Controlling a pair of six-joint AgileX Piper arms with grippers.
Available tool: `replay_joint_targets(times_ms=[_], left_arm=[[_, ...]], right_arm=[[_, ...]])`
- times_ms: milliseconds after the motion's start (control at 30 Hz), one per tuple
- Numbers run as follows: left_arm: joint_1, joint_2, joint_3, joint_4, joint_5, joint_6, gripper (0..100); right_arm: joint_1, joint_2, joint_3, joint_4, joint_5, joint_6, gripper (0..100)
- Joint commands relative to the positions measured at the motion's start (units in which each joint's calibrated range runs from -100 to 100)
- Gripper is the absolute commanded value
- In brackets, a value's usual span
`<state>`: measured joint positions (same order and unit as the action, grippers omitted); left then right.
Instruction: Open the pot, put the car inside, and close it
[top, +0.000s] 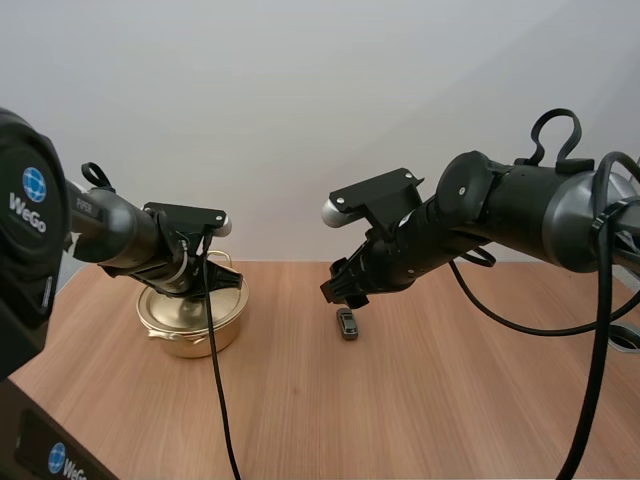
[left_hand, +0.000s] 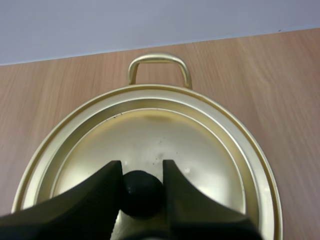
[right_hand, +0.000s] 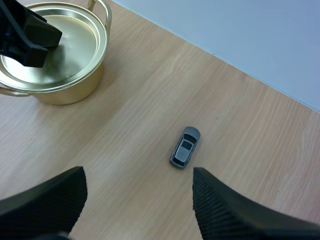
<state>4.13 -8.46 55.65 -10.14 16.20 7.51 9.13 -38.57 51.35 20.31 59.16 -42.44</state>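
A gold pot (top: 192, 318) with its lid (left_hand: 150, 145) on stands at the table's left. My left gripper (left_hand: 142, 172) sits over the lid, its fingers pinching the black knob (left_hand: 142, 192) between them. A small grey toy car (top: 347, 322) lies on the wood near the table's middle. My right gripper (top: 342, 288) hovers above the car, and in the right wrist view its fingers (right_hand: 225, 210) stand wide apart with the car (right_hand: 184, 146) lying on the table beyond them. The pot (right_hand: 57, 55) shows there too, with the left gripper on its lid.
The wooden table (top: 400, 400) spreads bare in front of and to the right of the car. The pot's loop handle (left_hand: 159, 67) points to the table's back edge.
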Motion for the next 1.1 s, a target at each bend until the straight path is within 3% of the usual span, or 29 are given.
replay_joint_targets(times_ms=[0,300,667,1067], left_arm=[[0.02,-0.35,0.06,0.06,-0.88,0.04,0],[0.02,-8.24,-4.00,0.06,-3.68,0.04,0],[0.02,-29.67,-9.96,0.15,21.03,0.04,0],[0.02,-51.96,-9.96,14.06,36.68,-6.85,0]], right_arm=[[0.04,-0.03,-0.03,-0.04,-0.07,-0.02,100],[0.04,-0.03,-0.03,-0.45,0.23,-0.02,100],[0.04,4.47,-0.03,-0.84,-9.25,-0.02,100],[0.04,23.41,-0.03,-0.84,-18.45,-0.47,100]])
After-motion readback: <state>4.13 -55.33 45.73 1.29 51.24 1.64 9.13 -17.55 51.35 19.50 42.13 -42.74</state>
